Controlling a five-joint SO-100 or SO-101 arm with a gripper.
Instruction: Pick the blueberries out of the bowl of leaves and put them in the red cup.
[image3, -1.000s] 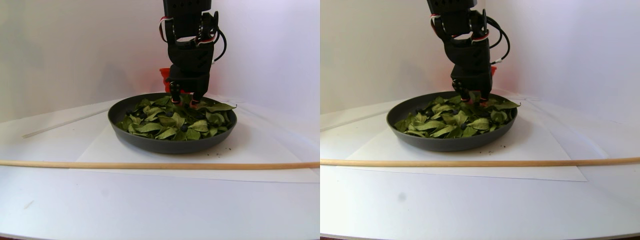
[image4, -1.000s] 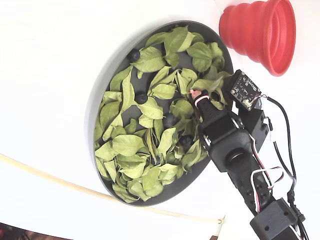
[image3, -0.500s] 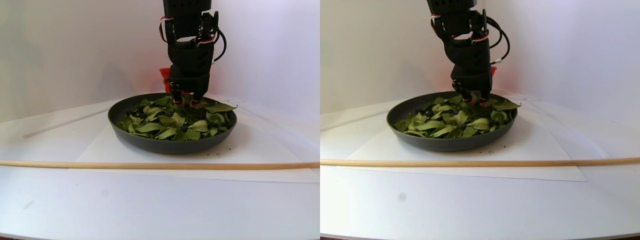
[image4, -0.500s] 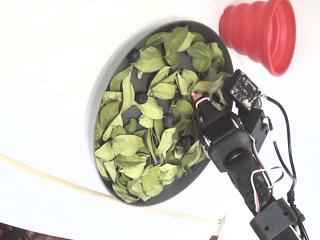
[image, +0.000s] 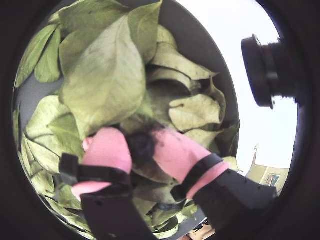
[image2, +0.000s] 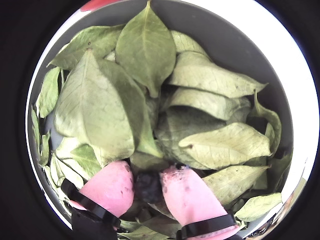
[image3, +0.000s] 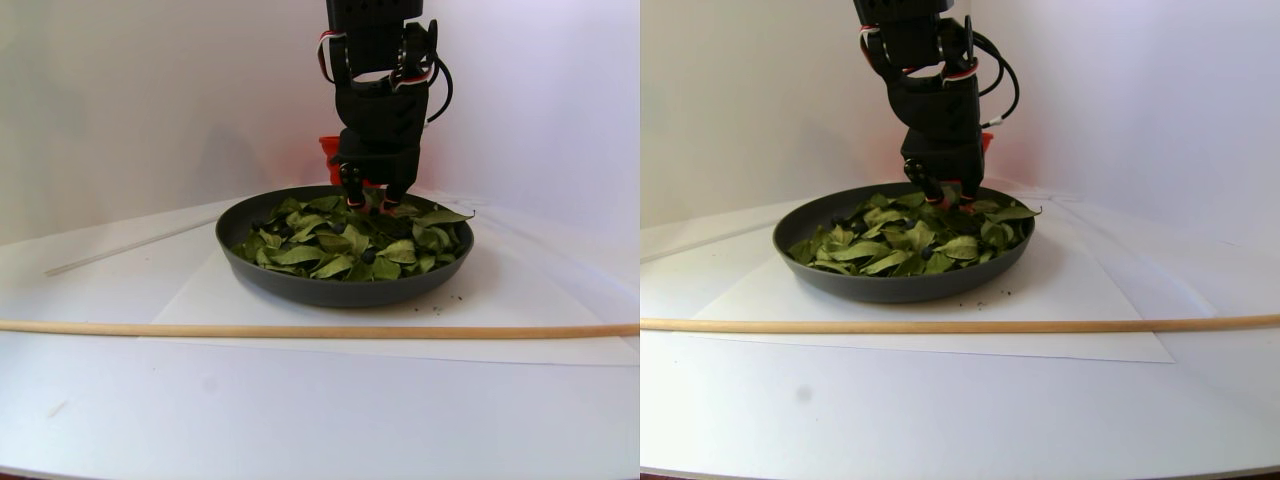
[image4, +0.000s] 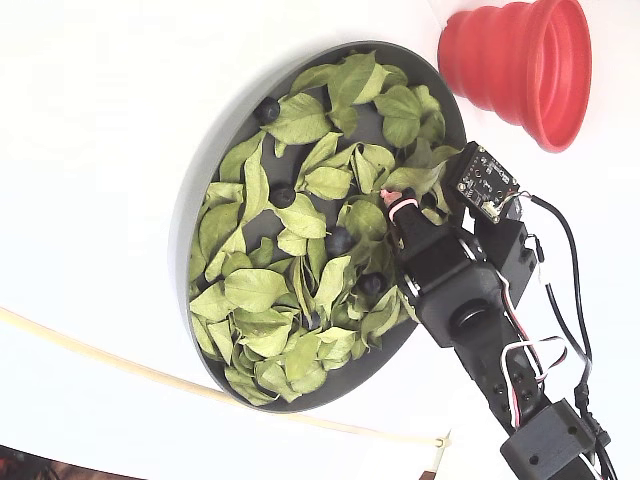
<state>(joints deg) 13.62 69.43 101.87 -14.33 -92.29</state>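
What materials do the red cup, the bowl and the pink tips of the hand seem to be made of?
The red cup: probably silicone or soft plastic, matte, with stepped collapsible rings. The bowl: dark grey, smooth with a dull sheen; plastic, coated metal or ceramic cannot be told apart. The fingertips of the hand: pink, soft-looking and matte, perhaps rubber or tape, held by black bands.

A long wooden dowel lies across the white table, running from nine o'clock to three o'clock in the stereo pair view. A white paper sheet lies flat just behind it.
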